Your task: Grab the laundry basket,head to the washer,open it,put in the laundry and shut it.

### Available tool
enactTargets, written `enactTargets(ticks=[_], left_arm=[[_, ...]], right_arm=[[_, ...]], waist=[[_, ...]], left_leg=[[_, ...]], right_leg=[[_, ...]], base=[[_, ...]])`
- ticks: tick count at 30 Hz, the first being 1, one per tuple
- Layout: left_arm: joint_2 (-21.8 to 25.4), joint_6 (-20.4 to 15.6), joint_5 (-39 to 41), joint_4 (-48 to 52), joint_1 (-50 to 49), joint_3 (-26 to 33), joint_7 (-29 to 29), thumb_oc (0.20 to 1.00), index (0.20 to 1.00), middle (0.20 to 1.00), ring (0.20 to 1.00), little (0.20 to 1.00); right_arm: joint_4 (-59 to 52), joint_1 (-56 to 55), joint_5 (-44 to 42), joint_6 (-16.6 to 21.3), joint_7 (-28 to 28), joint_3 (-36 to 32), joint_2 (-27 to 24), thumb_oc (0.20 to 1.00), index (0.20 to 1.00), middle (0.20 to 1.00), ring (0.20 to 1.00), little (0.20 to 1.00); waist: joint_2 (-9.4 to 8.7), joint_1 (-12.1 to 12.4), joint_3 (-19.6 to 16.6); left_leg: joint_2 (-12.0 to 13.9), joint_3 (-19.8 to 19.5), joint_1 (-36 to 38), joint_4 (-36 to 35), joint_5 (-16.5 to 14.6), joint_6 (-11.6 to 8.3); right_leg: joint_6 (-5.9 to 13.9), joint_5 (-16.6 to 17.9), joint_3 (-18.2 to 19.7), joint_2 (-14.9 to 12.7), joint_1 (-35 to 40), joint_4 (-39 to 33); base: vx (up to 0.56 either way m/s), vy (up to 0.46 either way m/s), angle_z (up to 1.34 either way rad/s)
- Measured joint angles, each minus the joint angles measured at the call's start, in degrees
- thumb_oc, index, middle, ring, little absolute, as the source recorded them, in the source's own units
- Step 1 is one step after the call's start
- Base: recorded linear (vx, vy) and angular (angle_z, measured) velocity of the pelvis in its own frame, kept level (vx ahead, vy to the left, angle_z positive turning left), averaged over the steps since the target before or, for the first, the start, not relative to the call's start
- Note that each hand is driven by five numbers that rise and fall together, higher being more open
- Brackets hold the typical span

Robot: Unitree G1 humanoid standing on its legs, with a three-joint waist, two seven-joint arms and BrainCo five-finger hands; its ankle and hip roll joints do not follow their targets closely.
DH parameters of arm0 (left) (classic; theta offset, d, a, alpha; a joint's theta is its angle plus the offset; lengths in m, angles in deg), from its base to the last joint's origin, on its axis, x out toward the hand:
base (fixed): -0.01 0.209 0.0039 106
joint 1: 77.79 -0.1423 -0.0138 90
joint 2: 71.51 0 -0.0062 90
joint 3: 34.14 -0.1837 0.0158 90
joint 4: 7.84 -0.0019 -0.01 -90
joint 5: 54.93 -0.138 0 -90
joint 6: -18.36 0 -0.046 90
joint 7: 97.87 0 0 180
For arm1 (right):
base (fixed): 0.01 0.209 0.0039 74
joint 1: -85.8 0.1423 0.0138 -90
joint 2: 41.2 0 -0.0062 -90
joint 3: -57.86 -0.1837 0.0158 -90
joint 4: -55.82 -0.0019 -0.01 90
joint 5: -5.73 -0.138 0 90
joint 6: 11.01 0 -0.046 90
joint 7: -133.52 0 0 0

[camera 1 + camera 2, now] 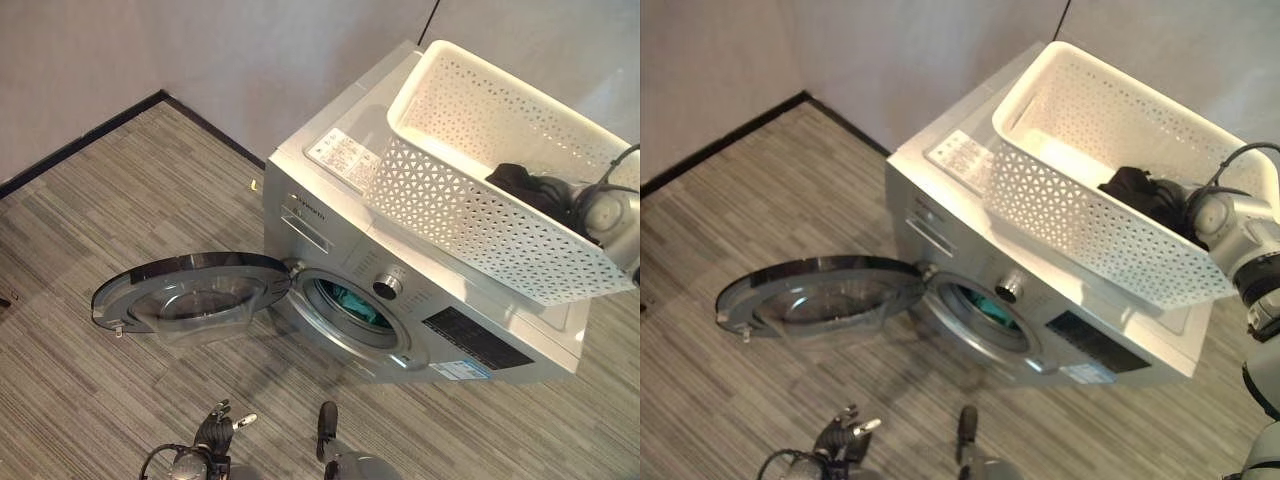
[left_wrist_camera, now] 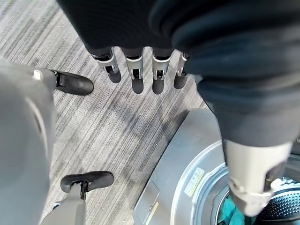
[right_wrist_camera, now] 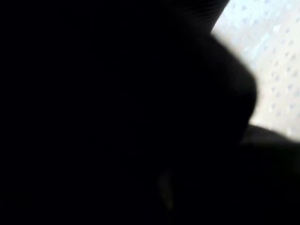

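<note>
So the white laundry basket (image 1: 470,190) sits atop the washer (image 1: 330,215), door (image 1: 190,290) swung open, teal cloth already inside the drum; dark laundry (image 1: 1140,190) remains. Right hand (image 1: 1185,210) reaches into it, fingers hidden; left hand (image 2: 140,75) hangs relaxed, empty

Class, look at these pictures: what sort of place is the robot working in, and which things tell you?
Probably a laundry corner of a room: a front-loading washer with its door open, and a white laundry basket resting on top.
</note>
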Motion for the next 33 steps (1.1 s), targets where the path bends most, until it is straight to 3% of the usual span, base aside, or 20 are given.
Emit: enactTargets(ticks=[4, 5, 6, 18, 19, 21, 24, 26, 33], left_arm=[[0.5, -0.1, -0.1, -0.8, 0.1, -0.1, 0.0, 1.000, 1.000, 1.000, 1.000, 1.000], [0.5, -0.1, -0.1, -1.0, 0.1, 0.0, 0.1, 1.000, 1.000, 1.000, 1.000, 1.000], [0.4, -0.1, 0.0, -1.1, 0.1, 0.0, 0.1, 1.000, 1.000, 1.000, 1.000, 1.000], [-1.1, -0.1, -0.1, 0.7, 0.4, -0.6, 0.8, 1.000, 1.000, 1.000, 1.000, 1.000], [-1.3, 0.1, -0.1, 0.7, 0.7, -0.1, 0.8, 1.000, 1.000, 1.000, 1.000, 1.000], [-1.9, 0.1, -0.5, -0.6, 1.0, 0.7, 0.6, 1.000, 1.000, 1.000, 1.000, 1.000], [-2.1, 0.1, -0.6, -1.1, 1.0, 2.5, 0.6, 1.000, 1.000, 1.000, 1.000, 1.000], [-2.7, 0.1, -0.8, -1.4, 1.4, 4.6, 0.2, 1.000, 1.000, 1.000, 1.000, 1.000], [-3.2, 0.1, -1.1, -1.4, -0.1, 5.3, -0.7, 1.000, 1.000, 1.000, 1.000, 1.000]], right_arm=[[-0.7, 0.2, -0.2, 0.0, 1.8, -1.7, -0.5, 1.000, 1.000, 1.000, 1.000, 1.000], [-0.7, 0.3, -0.2, 0.0, 2.0, -1.7, -0.6, 0.395, 0.395, 0.395, 0.395, 0.395], [-1.0, 0.5, -0.4, 0.0, 2.8, -1.8, -0.9, 0.200, 0.200, 0.200, 0.200, 0.200], [-4.1, 0.0, -4.0, 0.5, 2.1, -7.1, -1.6, 0.200, 0.200, 0.200, 0.200, 0.200], [-4.8, 0.0, -4.2, 0.5, 1.3, -8.2, -2.2, 0.200, 0.200, 0.200, 0.200, 0.200], [-6.3, -5.3, -9.2, 1.6, -3.1, -17.1, -0.6, 0.200, 0.200, 0.200, 0.200, 0.200], [-10.4, -8.5, -12.6, 2.0, -6.0, -19.3, -0.4, 0.200, 0.200, 0.200, 0.200, 0.200], [-13.1, -12.6, -14.1, 2.6, -7.7, -24.2, 0.0, 0.200, 0.200, 0.200, 0.200, 0.200], [-16.2, -15.3, -16.6, 3.3, -14.7, -30.0, 2.1, 0.200, 0.200, 0.200, 0.200, 0.200]], waist=[[0.19, 0.1, 0.3], [0.33, 0.1, 0.4], [0.54, 0.2, 0.5], [1.97, 0.1, 1.4], [1.41, 0.0, 1.3], [2.02, 0.3, 1.7], [2.19, 0.0, 1.7], [1.94, 0.0, 1.7], [1.60, -0.1, 1.5]], left_leg=[[0.0, 0.0, -0.9, 0.1, 0.2, -0.15], [0.0, 0.0, -0.8, 0.1, 0.2, -0.15], [0.0, -0.1, -0.9, 0.1, 0.3, -0.14], [-0.1, -0.1, -0.4, 0.1, 0.7, -0.18], [-0.1, -0.1, 0.1, 0.0, 0.7, -0.19], [-0.1, 0.2, 2.6, 0.0, 0.7, -0.18], [-0.1, 1.0, 4.6, -0.1, 0.3, 0.15], [-0.2, 1.3, 5.6, -0.1, 0.3, 0.28], [-1.3, 3.3, 9.5, -0.1, -0.3, 1.22]], right_leg=[[0.08, -0.1, -0.1, -0.1, -0.8, -0.1], [0.23, -0.2, -0.1, -0.1, -0.7, -0.2], [0.33, -0.3, -0.1, -0.2, -0.8, -0.5], [-0.12, 0.5, -0.2, -0.2, -0.2, 0.0], [-0.11, 0.6, -0.2, -0.2, 0.2, 0.0], [0.03, 0.4, -0.2, -0.2, 2.9, 0.0], [0.20, 0.0, -0.1, -0.2, 4.6, 0.0], [0.18, 0.0, 0.0, -0.3, 5.5, 0.0], [0.65, 0.3, 2.0, -1.3, 8.2, 0.0]], base=[[0.00, 0.000, 0.00], [0.00, 0.000, 0.00], [0.00, 0.000, 0.00], [0.01, 0.003, 0.01], [0.05, -0.004, 0.02], [0.04, 0.001, 0.03], [0.04, 0.028, -0.05], [0.04, 0.071, -0.04], [0.00, 0.088, -0.14]])
